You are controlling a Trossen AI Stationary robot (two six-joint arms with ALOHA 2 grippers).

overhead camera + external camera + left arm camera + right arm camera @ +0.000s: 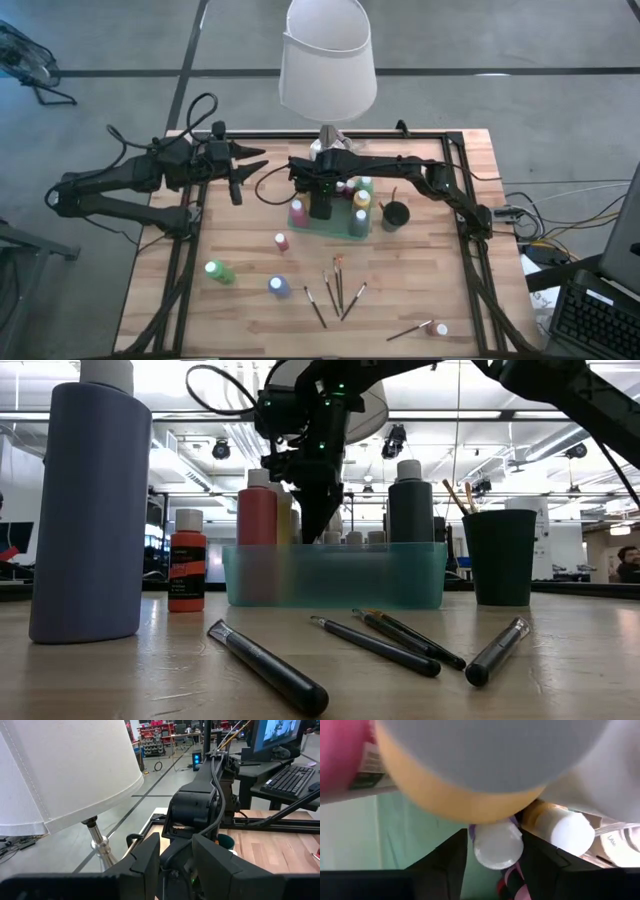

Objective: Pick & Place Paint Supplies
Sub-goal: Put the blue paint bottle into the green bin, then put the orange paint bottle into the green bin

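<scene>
A green tray (333,226) (335,575) at mid-table holds upright bottles: pink (299,210), yellow (361,198) and others. My right gripper (322,207) (320,528) points down into it. Its fingers stand on either side of a white-capped purple bottle (497,847), slightly apart. Loose bottles, red (281,241), green (217,271) and blue (279,286), stand on the table's near half, and several paintbrushes (335,290) (380,645) lie flat there. My left gripper (245,165) (176,847) waits at the left, level, open and with nothing between its fingers. My right gripper comes from above with one finger (447,855) on each side of the purple bottle just below its white cap (495,851). Whether the fingers touch the bottle I cannot tell. The bottle stands upright inside the tray.
A white-shaded lamp (327,60) stands at the far edge behind the tray. A black cup (395,214) (500,557) with brushes stands right of the tray. One more bottle and a brush (430,328) lie near the front right corner.
</scene>
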